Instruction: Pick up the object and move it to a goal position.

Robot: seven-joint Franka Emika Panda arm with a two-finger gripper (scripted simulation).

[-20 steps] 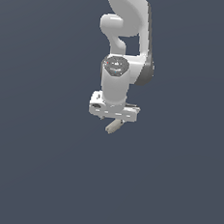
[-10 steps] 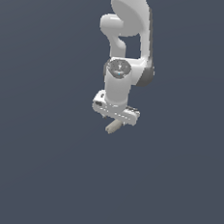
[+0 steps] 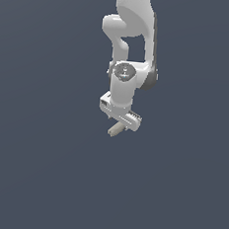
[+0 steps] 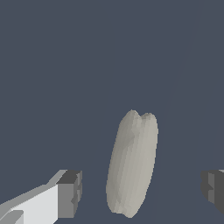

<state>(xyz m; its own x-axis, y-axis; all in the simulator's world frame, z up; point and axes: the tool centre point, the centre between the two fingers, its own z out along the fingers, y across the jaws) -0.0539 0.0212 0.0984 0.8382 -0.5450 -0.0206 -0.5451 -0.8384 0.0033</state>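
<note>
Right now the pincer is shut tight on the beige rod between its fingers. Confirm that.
Not shut: the pincer is open. The wrist view shows the beige rod between its fingers, with a gap on each side.

Quick count: one arm (image 3: 128,48), white, coming down from the top of the exterior view. One claw (image 3: 120,118) on its end. Two fingers in the wrist view, one (image 4: 68,194) on one side, the other (image 4: 213,189) on the opposite edge, only partly in shot. One object (image 4: 132,162), pale beige stubby rod w/ rounded ends, also seen once in the exterior view (image 3: 116,129). That's 1 arm, 1 claw, 2 fingers, 1 object.
</note>
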